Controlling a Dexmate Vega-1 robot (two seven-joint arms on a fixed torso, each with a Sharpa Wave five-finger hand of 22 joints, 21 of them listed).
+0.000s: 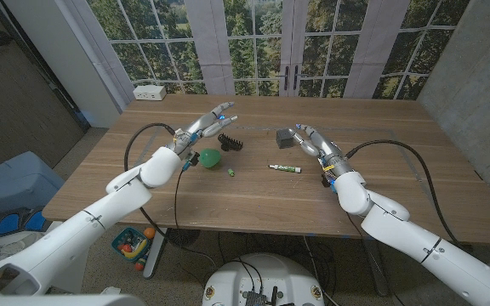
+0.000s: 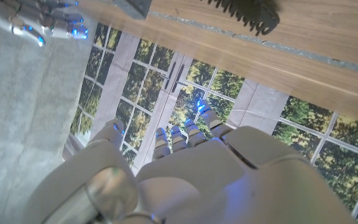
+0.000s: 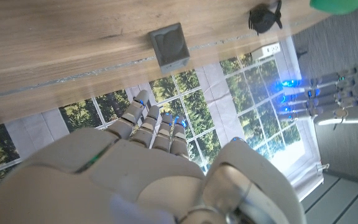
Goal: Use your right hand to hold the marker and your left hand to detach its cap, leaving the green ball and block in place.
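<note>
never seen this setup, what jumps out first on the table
Two white robot arms reach in from the near corners, the left hand and right hand both raised and holding nothing. Between them lie a green ball and a marker, with a small green cap lying apart from it.

A black toothed clip (image 1: 230, 140) lies on the wooden table (image 1: 381, 191), with a white power strip (image 1: 150, 93) at its far corner.
</note>
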